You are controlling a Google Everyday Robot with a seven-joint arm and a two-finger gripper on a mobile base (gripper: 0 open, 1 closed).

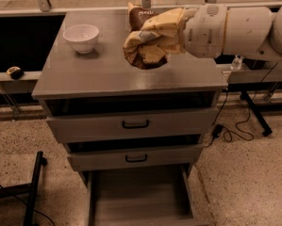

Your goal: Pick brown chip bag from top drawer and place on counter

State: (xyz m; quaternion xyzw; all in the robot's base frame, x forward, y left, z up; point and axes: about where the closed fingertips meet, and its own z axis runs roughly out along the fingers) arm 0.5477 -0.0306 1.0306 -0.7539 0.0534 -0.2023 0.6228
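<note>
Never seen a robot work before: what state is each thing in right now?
end effector: shut on the chip bag, over the counter's back right.
chip bag: gripped, apparently clear of the counter.
bowl: upright on the counter, looks empty.
top drawer: slightly open.
middle drawer: slightly open.
bottom drawer: pulled far out, empty.

The arm (235, 29) is made of thick, rounded white segments with thin dark seams between them. Its gripper (141, 51), above the counter (107, 74), has pale cream-yellow fingers (164, 22).
</note>
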